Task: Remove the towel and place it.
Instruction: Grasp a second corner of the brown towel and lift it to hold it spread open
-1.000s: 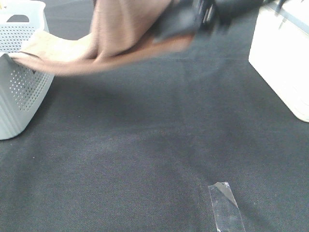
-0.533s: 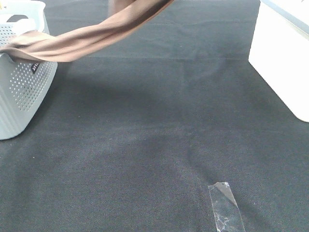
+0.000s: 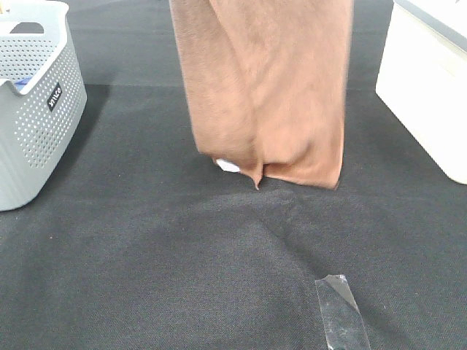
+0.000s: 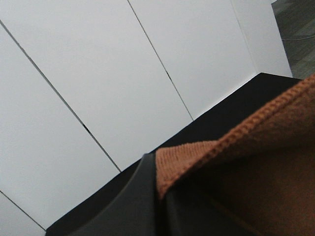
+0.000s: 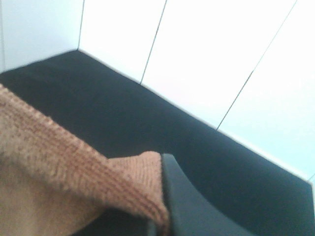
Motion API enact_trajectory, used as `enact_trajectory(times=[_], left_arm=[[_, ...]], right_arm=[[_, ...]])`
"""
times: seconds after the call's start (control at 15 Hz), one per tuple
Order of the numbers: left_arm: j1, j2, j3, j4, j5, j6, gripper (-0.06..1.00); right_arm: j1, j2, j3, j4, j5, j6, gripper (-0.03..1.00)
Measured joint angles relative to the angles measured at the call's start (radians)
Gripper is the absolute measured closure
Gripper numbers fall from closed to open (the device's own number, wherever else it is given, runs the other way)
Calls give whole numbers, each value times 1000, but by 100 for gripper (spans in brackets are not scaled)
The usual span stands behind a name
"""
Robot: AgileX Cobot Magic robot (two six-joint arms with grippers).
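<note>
The brown towel hangs straight down over the middle of the black table, its top edge above the exterior view. Its lower edge hovers just over the cloth, with the small white tag at the lower left corner. Neither gripper shows in the exterior view. In the left wrist view my left gripper pinches the towel's hem; one dark finger shows. In the right wrist view my right gripper pinches another corner of the towel, with one finger showing.
The grey perforated basket stands at the left edge with something blue inside. A white box stands at the right edge. A strip of clear tape lies on the black table cloth near the front.
The towel has come fully out of the basket, swung right and now hangs spread open in the middle. The arm seen earlier has risen out of the exterior view.
</note>
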Motion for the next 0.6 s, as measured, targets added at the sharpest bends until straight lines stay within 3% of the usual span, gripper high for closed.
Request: enact_trajectory(times=[0.2,0.27,0.47,0.6], left_arm=[[74,85,0,0,-253,2,94],[83,97,0,0,-312,2,94],[142,188,0,1,-666,2,94],[172,233,0,1,-797,2,94]], right_arm=[[0,57,-2,-25,-209,1,96],[0,67,-2,-27,-239,1,96],[0,142,-3,-35,-434,1,96],[0,186,-3,-35,-526,9,96]])
